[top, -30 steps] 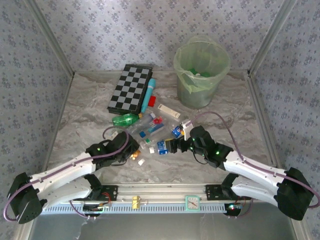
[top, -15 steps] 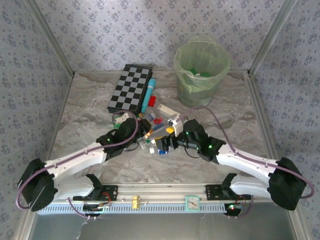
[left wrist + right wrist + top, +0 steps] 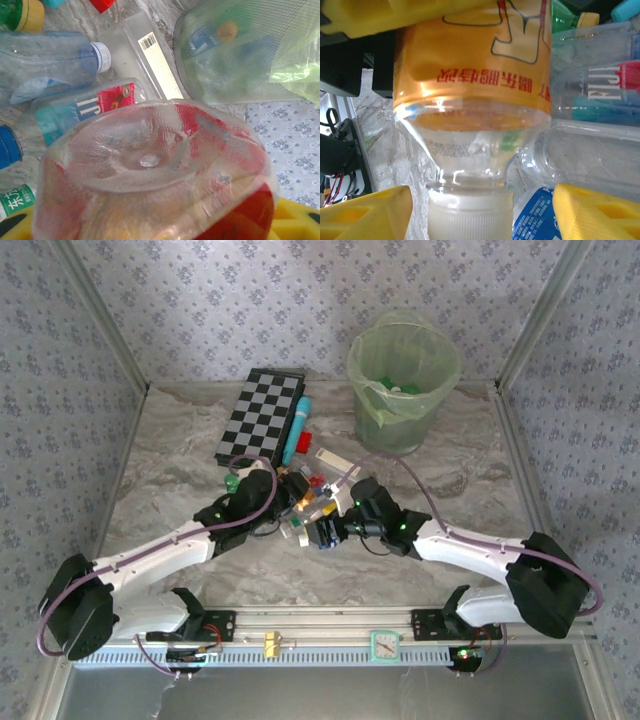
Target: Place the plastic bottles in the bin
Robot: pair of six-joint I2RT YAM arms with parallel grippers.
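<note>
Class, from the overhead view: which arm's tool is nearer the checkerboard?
Left. The left tool, gripping the red-yellow labelled bottle, sits just short of the checkerboard; the right tool lies farther from it, lower and to the right in the overhead view.

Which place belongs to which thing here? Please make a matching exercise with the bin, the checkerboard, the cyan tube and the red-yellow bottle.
Things
1. bin
2. checkerboard
3. tube
4. red-yellow bottle

Places
A. held in the left gripper
B. standing upright at the far right
C. lying just right of the checkerboard
D. lying flat at the far middle, left of the tube

Pairs: 1-B, 2-D, 3-C, 4-A
</note>
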